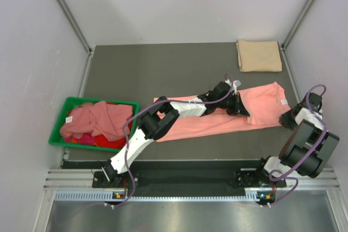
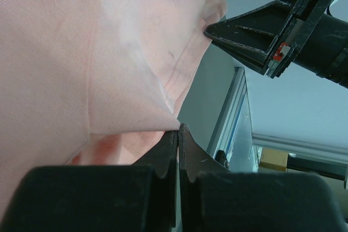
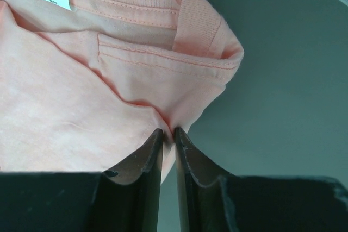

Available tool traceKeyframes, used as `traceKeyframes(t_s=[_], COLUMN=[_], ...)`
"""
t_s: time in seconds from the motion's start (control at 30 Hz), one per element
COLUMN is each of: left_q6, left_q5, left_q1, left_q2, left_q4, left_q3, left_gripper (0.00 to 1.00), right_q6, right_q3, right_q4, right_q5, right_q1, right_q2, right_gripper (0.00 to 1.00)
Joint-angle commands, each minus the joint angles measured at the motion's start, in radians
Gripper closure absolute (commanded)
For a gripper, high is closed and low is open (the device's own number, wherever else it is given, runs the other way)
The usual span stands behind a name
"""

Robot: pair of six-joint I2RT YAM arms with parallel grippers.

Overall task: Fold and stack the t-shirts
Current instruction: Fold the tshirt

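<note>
On the table (image 1: 163,69) lie one salmon t-shirt (image 1: 266,104) and one tan t-shirt (image 1: 259,55).

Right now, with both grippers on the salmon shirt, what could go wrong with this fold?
The right gripper pinches only a thin fold of the salmon t-shirt near the collar, at its very fingertips; it could slip free. The left gripper likewise holds just an edge. The left arm reaches over the shirt, so moving it may drag or bunch the cloth.
</note>
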Motion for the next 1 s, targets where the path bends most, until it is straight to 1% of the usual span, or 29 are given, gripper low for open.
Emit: traceKeyframes(t_s=[0.0, 0.17, 0.4, 0.5, 0.57, 0.83, 0.97], left_q6=[0.010, 0.011, 0.010, 0.008, 0.008, 0.007, 0.007], left_q5=[0.030, 0.030, 0.030, 0.032, 0.032, 0.032, 0.035], left_q1=[-0.005, -0.005, -0.005, -0.005, -0.005, -0.005, -0.005], left_q2=[-0.005, -0.005, -0.004, -0.004, -0.004, 0.002, 0.002], left_q4=[0.063, 0.061, 0.063, 0.064, 0.066, 0.069, 0.069], left_q3=[0.000, -0.002, -0.003, -0.005, -0.005, -0.005, -0.005], left_gripper=[1.00, 1.00, 1.00, 1.00, 1.00, 1.00, 1.00], right_q6=[0.005, 0.005, 0.003, 0.005, 0.005, 0.002, 0.006], right_q3=[0.029, 0.041, 0.054, 0.060, 0.061, 0.054, 0.043], right_q4=[0.021, 0.012, -0.002, -0.006, -0.008, 0.001, 0.010], right_q5=[-0.006, -0.005, -0.003, -0.003, -0.005, -0.011, -0.015], right_q1=[-0.013, -0.013, -0.013, -0.013, -0.011, -0.011, -0.013], right_q2=[-0.035, -0.042, -0.054, -0.053, -0.053, -0.051, -0.039], right_gripper=[0.85, 0.86, 0.80, 0.79, 0.80, 0.90, 0.85])
